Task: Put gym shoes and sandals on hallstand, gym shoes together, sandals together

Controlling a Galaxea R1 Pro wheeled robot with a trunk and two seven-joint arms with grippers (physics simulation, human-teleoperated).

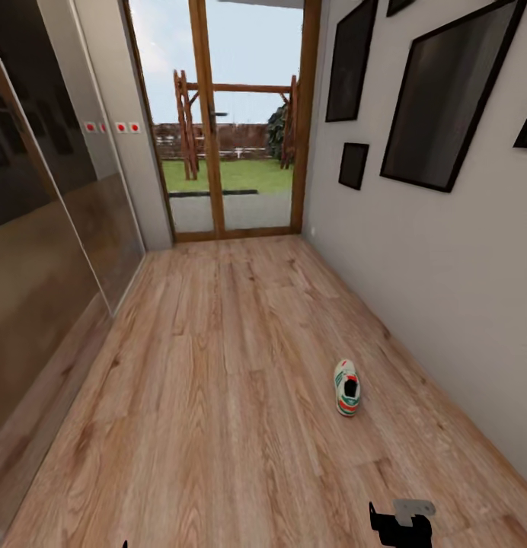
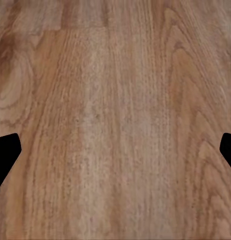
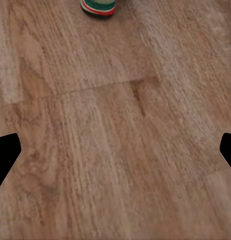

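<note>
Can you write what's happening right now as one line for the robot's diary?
gym shoe: alone on corridor floor near right wall | right gripper: open, empty | left gripper: open, over bare planks

The robot's right arm end (image 1: 401, 524) is a glossy black, blocky housing topped by a small flat grey metal bracket, while in each wrist view its fingertips (image 2: 5, 152) appear as plain matte black wedges with angled edges (image 3: 5, 152).

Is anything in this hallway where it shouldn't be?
Yes: one white lace-up sneaker with green stripes lies alone on the light brown wood-plank floor near the right-hand wall, with no partner beside it.
</note>
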